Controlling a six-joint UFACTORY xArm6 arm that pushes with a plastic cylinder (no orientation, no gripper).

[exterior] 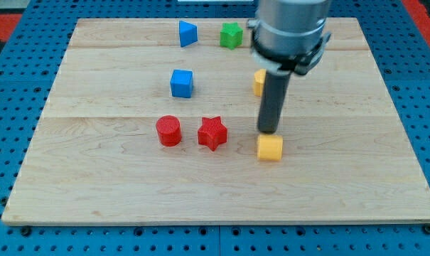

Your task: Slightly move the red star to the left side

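The red star [212,133] lies on the wooden board [94,185] near the middle. A red cylinder [168,131] stands just to its left. My tip [269,132] is to the star's right, a short gap away, directly above a yellow cube [269,148] and touching or almost touching its top edge.
A blue cube [181,83] sits above the red blocks. A blue triangular block [187,33] and a green block [231,35] lie near the view's top. Another yellow block [259,82] is partly hidden behind the rod.
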